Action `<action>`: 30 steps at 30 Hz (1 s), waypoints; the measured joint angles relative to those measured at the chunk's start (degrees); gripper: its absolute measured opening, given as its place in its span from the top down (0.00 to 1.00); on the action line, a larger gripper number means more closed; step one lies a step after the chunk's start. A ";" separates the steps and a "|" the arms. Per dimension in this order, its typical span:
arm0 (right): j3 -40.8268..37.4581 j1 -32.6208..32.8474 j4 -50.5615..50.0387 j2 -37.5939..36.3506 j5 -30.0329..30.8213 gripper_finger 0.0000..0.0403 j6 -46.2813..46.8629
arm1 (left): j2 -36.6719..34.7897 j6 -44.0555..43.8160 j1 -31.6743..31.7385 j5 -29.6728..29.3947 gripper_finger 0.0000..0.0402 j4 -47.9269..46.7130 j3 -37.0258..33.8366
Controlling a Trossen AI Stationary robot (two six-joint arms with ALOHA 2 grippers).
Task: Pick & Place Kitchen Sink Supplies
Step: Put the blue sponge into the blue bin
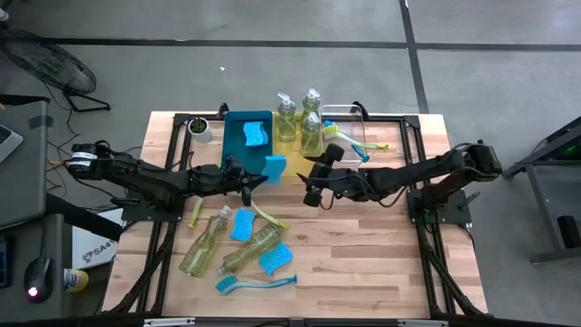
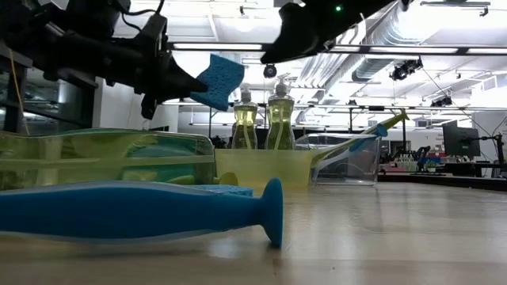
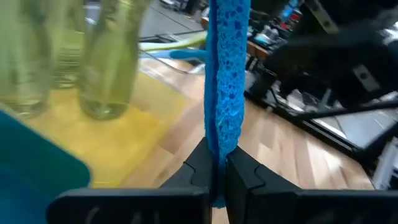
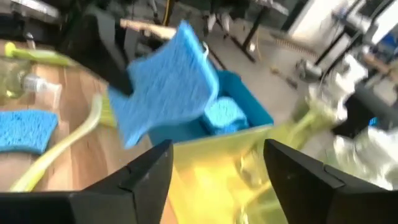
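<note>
Blue sponge (image 3: 227, 93): we see it pinched on edge between the left gripper's (image 3: 217, 177) fingers, held in the air just beside the blue bin (image 1: 238, 150).
Right gripper (image 4: 217, 165): fingers spread, holding nothing, just across the sponge from the left one.
Done: one sponge (image 1: 255, 134) lies in the blue bin; three soap bottles (image 1: 287, 115) stand on the yellow tray next to it; brushes (image 1: 349, 143) sit in the clear bin beyond.
Left: well away from the bin, two bottles (image 1: 204, 241), two sponges (image 1: 242, 223) and a blue brush (image 1: 257, 282) lie on the table (image 1: 363, 263); we judge it roughly half done.
</note>
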 joint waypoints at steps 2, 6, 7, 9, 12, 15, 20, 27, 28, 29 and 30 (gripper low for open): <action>0.00 0.00 -3.69 -0.92 -0.17 0.38 3.35 | -1.30 -0.84 1.73 -0.01 0.98 -0.93 0.00; 0.00 0.00 -9.81 -1.66 -0.68 0.37 9.15 | -4.07 -1.53 5.49 -0.14 0.98 -4.85 0.00; 0.00 0.00 -11.09 -1.66 -0.73 0.37 10.23 | -4.67 -2.31 6.45 -0.14 0.98 -5.82 0.00; 0.00 0.00 -13.60 -1.66 -0.78 0.37 12.10 | -6.12 -3.66 8.38 -0.14 0.98 -8.23 0.00; 0.00 0.00 -16.20 -1.66 -0.82 0.37 14.54 | -8.01 -5.88 10.90 -0.14 0.98 -11.74 0.00; 0.00 0.00 -17.85 -1.66 -1.73 0.37 16.30 | -9.58 -8.14 13.17 -0.13 0.98 -14.75 0.02; 0.00 0.31 -19.88 -1.66 -4.22 0.37 19.16 | -10.77 -11.10 17.16 -0.12 0.98 -26.56 4.06; 0.00 3.11 -21.04 -1.66 -3.02 0.37 20.27 | -10.72 -11.44 21.05 -3.70 0.98 -49.59 15.63; 0.01 3.51 -21.24 -1.66 -2.93 0.37 20.57 | -10.72 -11.48 21.62 -4.45 0.98 -53.04 17.02; 0.00 3.81 -21.27 -1.66 -2.94 0.37 20.88 | -10.70 -11.58 22.14 -4.97 0.98 -55.72 18.10; 0.02 4.13 -21.42 -1.66 -3.02 0.37 21.27 | -10.70 -11.86 22.65 -5.30 0.98 -58.12 19.15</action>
